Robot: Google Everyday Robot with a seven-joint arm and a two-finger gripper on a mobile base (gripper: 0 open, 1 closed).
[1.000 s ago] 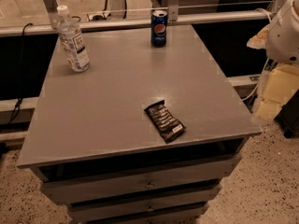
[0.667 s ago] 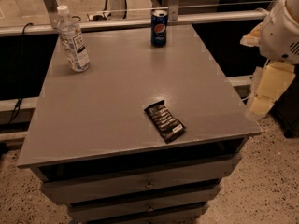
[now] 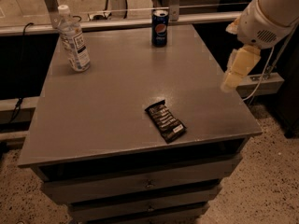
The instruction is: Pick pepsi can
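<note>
Looking at the grey table (image 3: 107, 92) from above, I count three things on its top: one can, one bottle and one wrapper.

The can (image 3: 160, 28) is dark blue with a round logo. It stands upright near the far edge, a little right of the middle. Nothing touches it.

The bottle (image 3: 74, 38) is clear plastic with a white label and a white cap. It stands upright at the far left part of the top, well apart from the can.

The wrapper (image 3: 165, 121) is dark and flat. It lies at an angle on the near half, closer to the right side, far from both other things.

I see one arm (image 3: 271, 13), white and thick, which enters from the upper right corner. The gripper (image 3: 232, 76) hangs from it, cream in colour, above the right edge of the table. It is well apart from the can and holds nothing that I can see. It is spread wide open.

Under the top are stacked drawers (image 3: 140, 190), and two small knobs show on them.
</note>
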